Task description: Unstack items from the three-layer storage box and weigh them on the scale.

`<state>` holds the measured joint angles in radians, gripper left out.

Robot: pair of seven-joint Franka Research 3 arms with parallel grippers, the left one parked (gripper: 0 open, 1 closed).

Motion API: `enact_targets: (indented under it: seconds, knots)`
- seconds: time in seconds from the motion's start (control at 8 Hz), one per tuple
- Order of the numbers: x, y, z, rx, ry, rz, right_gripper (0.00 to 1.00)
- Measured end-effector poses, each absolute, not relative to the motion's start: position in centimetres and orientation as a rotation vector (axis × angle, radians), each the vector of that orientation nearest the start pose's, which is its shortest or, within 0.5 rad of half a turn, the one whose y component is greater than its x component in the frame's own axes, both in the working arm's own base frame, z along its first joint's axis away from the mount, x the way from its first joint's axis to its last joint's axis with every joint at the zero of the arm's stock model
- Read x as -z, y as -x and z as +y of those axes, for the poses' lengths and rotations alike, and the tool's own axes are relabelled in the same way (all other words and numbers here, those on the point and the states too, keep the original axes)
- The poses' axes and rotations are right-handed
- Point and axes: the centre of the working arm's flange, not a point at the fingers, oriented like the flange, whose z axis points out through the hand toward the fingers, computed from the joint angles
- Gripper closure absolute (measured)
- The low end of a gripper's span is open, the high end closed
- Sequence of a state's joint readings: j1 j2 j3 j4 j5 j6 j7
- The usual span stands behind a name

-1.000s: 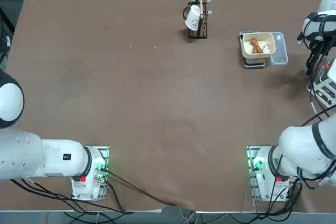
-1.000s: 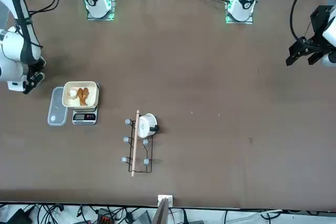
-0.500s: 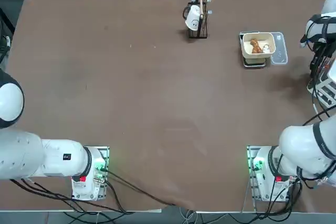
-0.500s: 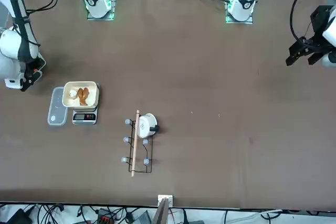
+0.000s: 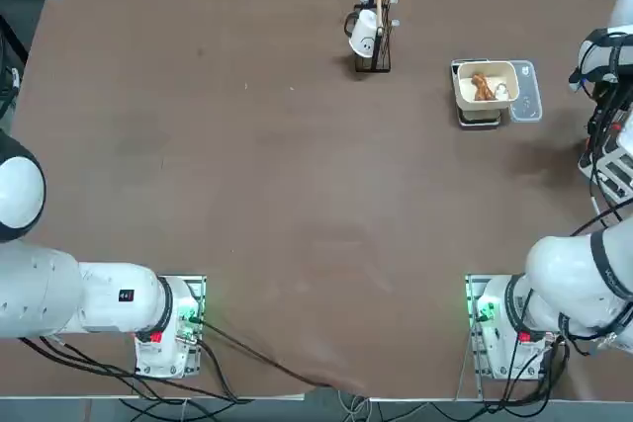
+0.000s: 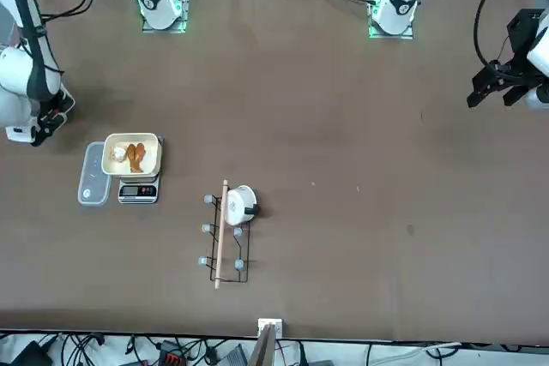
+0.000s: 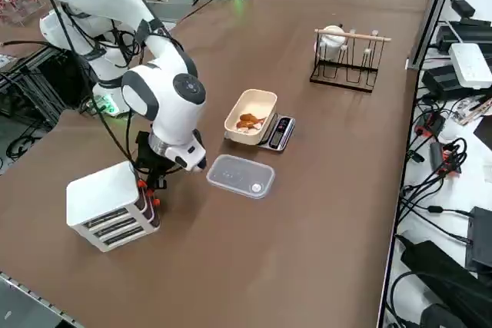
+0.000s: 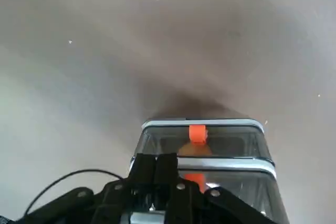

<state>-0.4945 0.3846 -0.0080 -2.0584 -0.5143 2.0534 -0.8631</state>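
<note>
The scale stands at the far right of the table with the cream tray on it. In the tray lie the items, a brown lumpy piece and a small white piece. A translucent plate lies flat beside the scale. The three-layer storage box sits near the table's right edge, orange handles on its drawer fronts. My right gripper hangs at the box's upper front corner. Its fingers are shut, with nothing visible between them.
A thin dark cup stand with a wooden bar holds a white cup at the table's far middle. Cables and power strips lie past the table's far edge.
My right arm has shifted only slightly, still near the table's right edge and the storage box. The scale, tray and items have not moved.
</note>
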Motion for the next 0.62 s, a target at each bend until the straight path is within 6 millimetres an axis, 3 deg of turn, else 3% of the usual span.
enact_targets:
  seconds: [0.38,0.62]
  knots:
    - [-22.9,-47.2,-28.7,-0.871,2.909,-1.039,0.97]
    - [-24.6,-49.4,-27.2,-0.732,2.932,-0.983,0.94]
